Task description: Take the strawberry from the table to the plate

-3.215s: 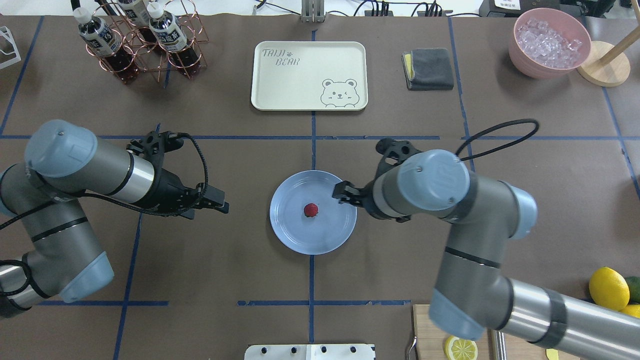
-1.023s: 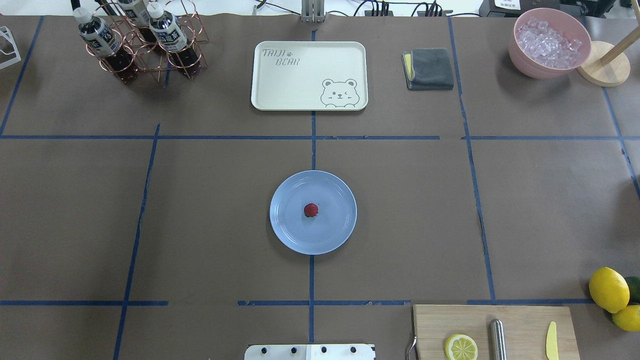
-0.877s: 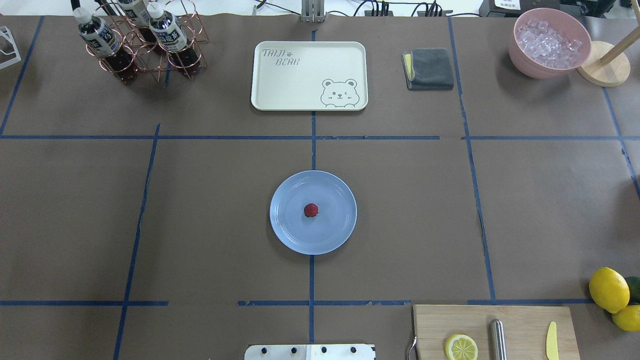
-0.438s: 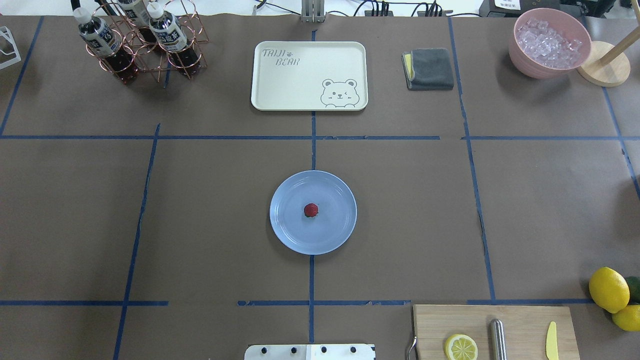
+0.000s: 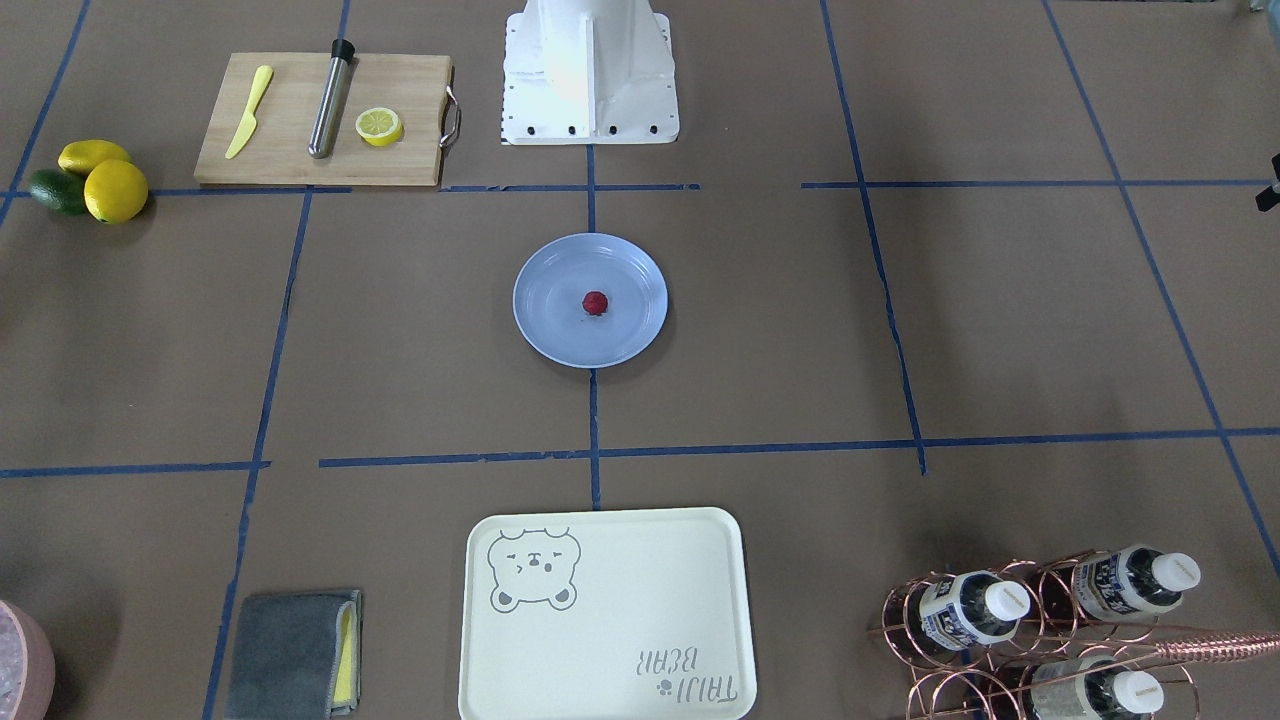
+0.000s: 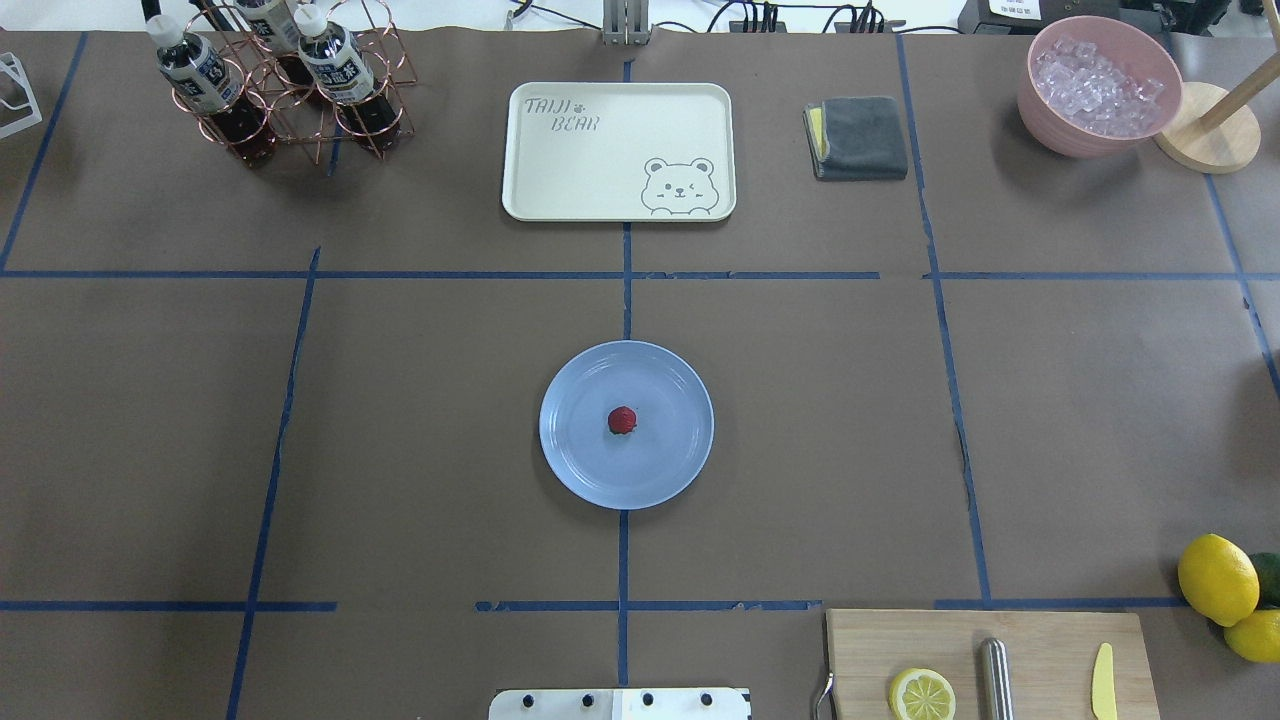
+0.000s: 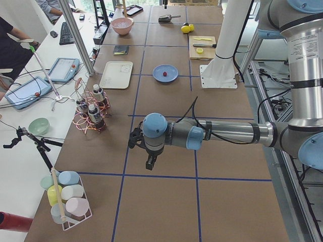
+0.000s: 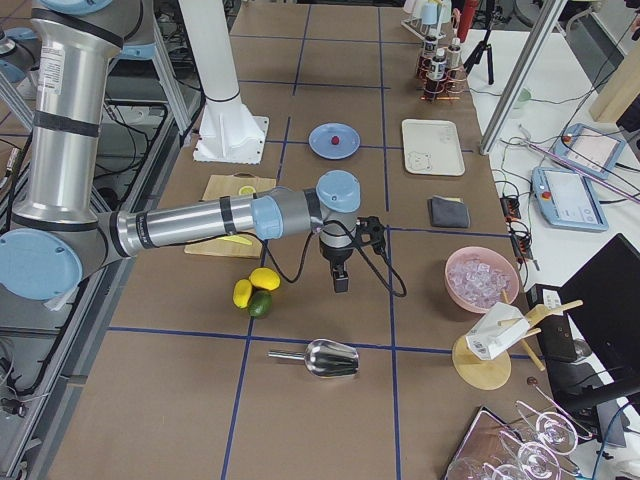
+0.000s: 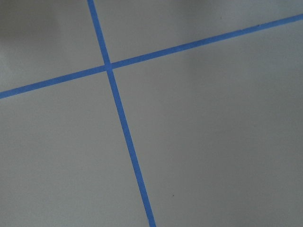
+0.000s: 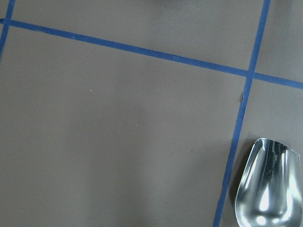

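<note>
**Strawberry lies on the plate; both arms stand far from it**

The strawberry (image 6: 622, 421) lies near the middle of the light-blue plate (image 6: 590, 475), and the plate sits at the centre of the table (image 6: 400, 420). Nothing touches the berry. I judge that the placing step is done and the task is practically complete. The next move asks nothing more of the berry: the arms only need to stay clear of the plate so that it is not pushed.

Neither arm appears in the overhead view, and only a bit of the left arm shows at the right edge of the front-facing view. The left gripper (image 7: 150, 164) hangs over the table's end on the robot's left, and the right gripper (image 8: 342, 284) over the opposite end, both well apart from the plate. These 2 grippers show fully only in the side views, small and dark, with their fingers apart. The left wrist camera shows only brown paper and blue tape (image 9: 120, 118). The right wrist camera shows the same and a metal scoop (image 10: 267, 187), cut off at the bottom edge.
</note>
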